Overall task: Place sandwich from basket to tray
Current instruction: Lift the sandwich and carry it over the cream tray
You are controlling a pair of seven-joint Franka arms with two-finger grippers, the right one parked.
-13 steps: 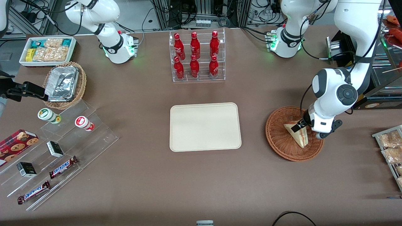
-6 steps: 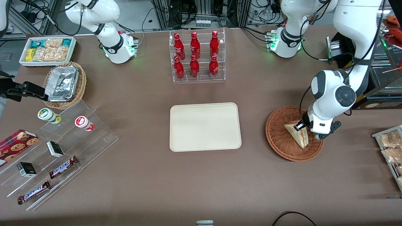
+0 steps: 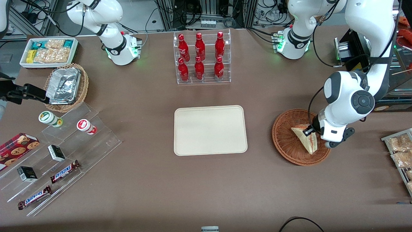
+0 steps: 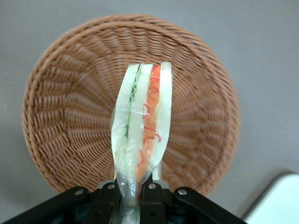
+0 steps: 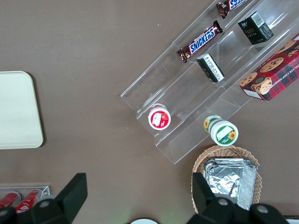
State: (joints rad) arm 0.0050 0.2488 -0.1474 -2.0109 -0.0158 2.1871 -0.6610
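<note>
The sandwich (image 3: 305, 139) is a wrapped cream wedge with red and green filling along its cut edge (image 4: 142, 126). My left gripper (image 3: 310, 131) is shut on its wrapped end, and in the left wrist view the black fingers (image 4: 108, 193) pinch that end with the gripper (image 4: 132, 191) over the basket. The reddish-brown wicker basket (image 3: 286, 141) lies under the sandwich (image 4: 70, 107) and holds nothing else. The cream tray (image 3: 210, 130) lies flat beside the basket, toward the parked arm's end; a corner of the tray (image 4: 280, 200) shows in the wrist view.
A clear rack of red bottles (image 3: 201, 58) stands farther from the camera than the tray. A wire rack of bagged snacks (image 3: 400, 151) sits at the working arm's end. An acrylic stand with candy bars (image 3: 64, 151), a foil-filled tan basket (image 3: 66, 87) and a white bin (image 3: 48, 51) are at the parked arm's end.
The left arm's wrist has shifted a little toward the working arm's end and nearer the camera. The sandwich has moved slightly with it, still in the gripper.
</note>
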